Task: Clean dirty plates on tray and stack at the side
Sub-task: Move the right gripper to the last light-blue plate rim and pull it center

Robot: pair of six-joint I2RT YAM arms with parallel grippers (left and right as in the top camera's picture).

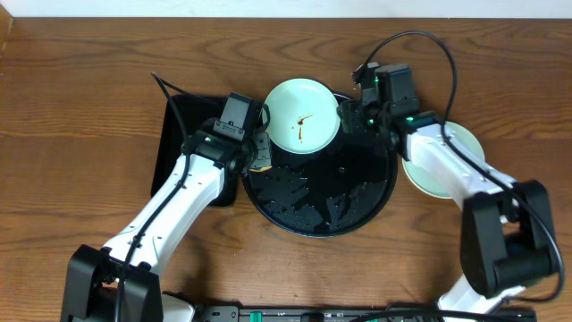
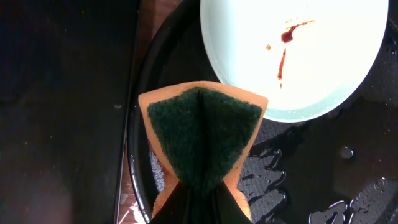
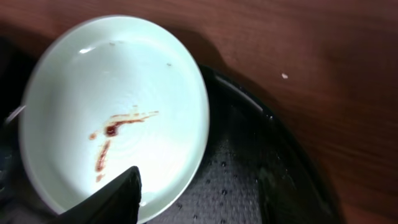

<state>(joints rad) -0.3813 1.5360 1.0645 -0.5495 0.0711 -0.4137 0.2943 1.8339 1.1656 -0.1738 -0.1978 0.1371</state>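
Note:
A pale mint plate (image 1: 304, 114) with a brown smear in its centre sits at the back left of the round black tray (image 1: 357, 201). It also shows in the left wrist view (image 2: 311, 68) and the right wrist view (image 3: 124, 81). My right gripper (image 1: 347, 116) is open at its right rim, with one finger (image 3: 118, 193) lying over the inside. My left gripper (image 1: 260, 158) is shut on an orange sponge with a green scouring face (image 2: 202, 137), just left of the plate over the tray's left rim (image 2: 146, 93). No yellow plate is in view.
A second pale mint plate (image 1: 435, 174) lies on the wooden table right of the tray, partly under my right arm. A rectangular black tray (image 1: 174, 143) lies left of the round one. The round tray's floor (image 3: 249, 180) is wet.

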